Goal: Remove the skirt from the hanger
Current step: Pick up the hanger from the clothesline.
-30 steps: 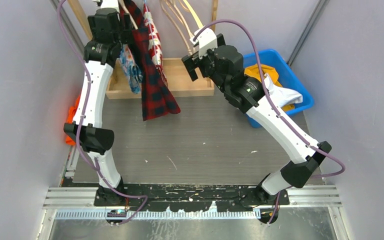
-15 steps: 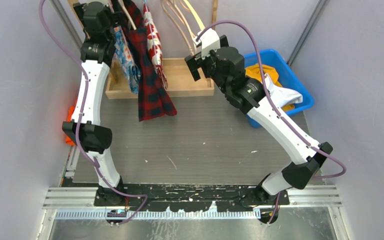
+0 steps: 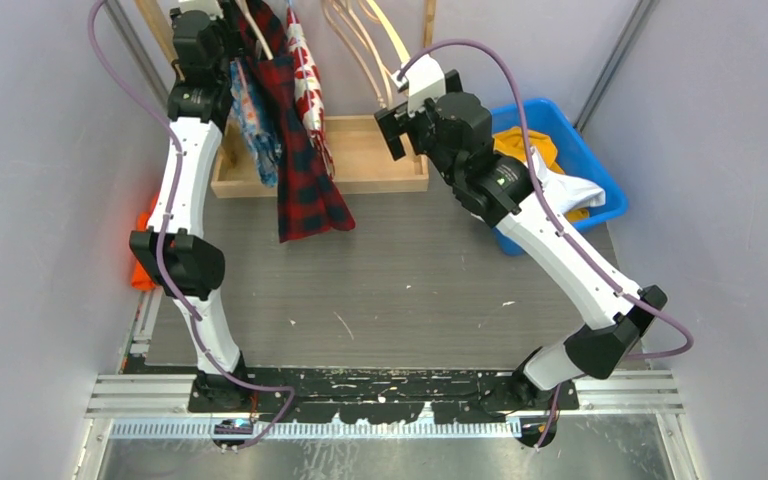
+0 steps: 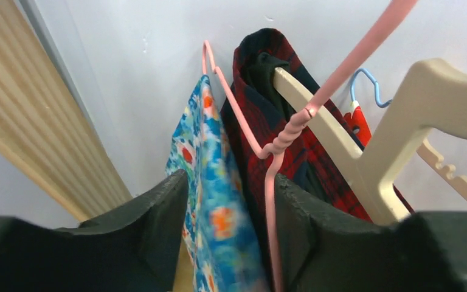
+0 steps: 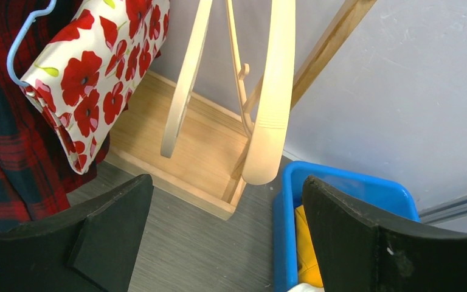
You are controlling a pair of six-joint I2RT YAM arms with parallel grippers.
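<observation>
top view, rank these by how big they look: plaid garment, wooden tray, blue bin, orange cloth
1. Plaid garment and wooden tray: they look about alike, and the garment hangs nearer the camera, so unranked.
2. Blue bin, partly hidden by the right arm.
3. Orange cloth.

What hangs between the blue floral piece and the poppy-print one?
The red plaid garment hangs between the blue floral piece and the poppy-print one; the top external and left wrist views show it.
</observation>
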